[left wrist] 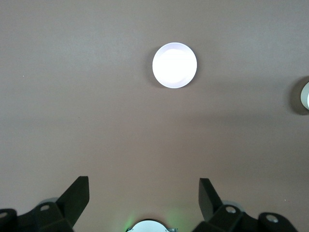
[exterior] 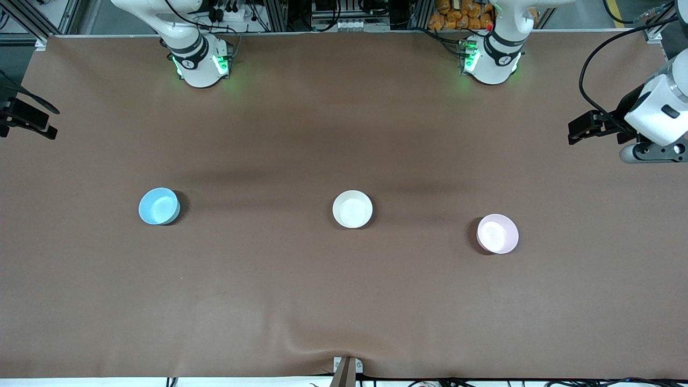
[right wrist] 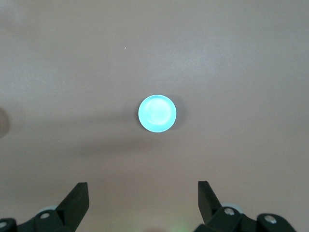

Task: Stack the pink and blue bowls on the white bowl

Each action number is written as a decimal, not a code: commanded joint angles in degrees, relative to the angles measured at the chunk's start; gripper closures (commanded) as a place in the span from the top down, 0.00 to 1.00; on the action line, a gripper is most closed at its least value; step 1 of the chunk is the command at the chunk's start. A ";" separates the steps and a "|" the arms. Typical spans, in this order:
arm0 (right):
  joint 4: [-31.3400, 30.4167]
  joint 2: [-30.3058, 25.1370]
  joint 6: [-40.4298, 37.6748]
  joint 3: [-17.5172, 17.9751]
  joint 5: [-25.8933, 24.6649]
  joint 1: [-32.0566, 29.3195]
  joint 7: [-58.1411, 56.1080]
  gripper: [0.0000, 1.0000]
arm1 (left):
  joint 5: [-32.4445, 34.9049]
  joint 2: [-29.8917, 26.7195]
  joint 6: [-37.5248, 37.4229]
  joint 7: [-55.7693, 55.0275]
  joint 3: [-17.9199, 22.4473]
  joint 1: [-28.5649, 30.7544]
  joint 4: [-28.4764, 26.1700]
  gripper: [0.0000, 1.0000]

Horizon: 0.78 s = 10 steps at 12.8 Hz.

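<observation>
Three equal small bowls stand in a row on the brown table point(exterior: 344, 301). The white bowl point(exterior: 352, 209) is in the middle. The blue bowl point(exterior: 159, 206) is toward the right arm's end, the pink bowl point(exterior: 497, 233) toward the left arm's end and a little nearer to the front camera. All are upright, empty and apart. My left gripper point(left wrist: 143, 186) hangs open high over the table, with the pink bowl point(left wrist: 174, 65) far below it. My right gripper point(right wrist: 143, 191) is open too, high above the blue bowl point(right wrist: 157, 113). At the front view's edges show the left gripper point(exterior: 571, 133) and right gripper point(exterior: 56, 123).
The white bowl's rim point(left wrist: 304, 96) peeks in at the edge of the left wrist view. The two arm bases point(exterior: 200, 62) point(exterior: 492, 56) stand at the table's back edge. A small bracket point(exterior: 346, 368) sits at the front edge, where the cloth is slightly wrinkled.
</observation>
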 commanded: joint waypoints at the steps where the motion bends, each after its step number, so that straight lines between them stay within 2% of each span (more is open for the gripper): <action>1: 0.81 0.52 -0.58 0.40 0.81 -0.76 -0.09 1.00 | -0.49 0.60 -0.47 -0.21 -0.05 0.23 1.24 1.00; 10: 1.07 0.43 -0.15 0.40 0.81 -0.85 -0.09 1.00 | -0.49 3.05 1.63 -0.21 -0.05 0.49 1.15 1.00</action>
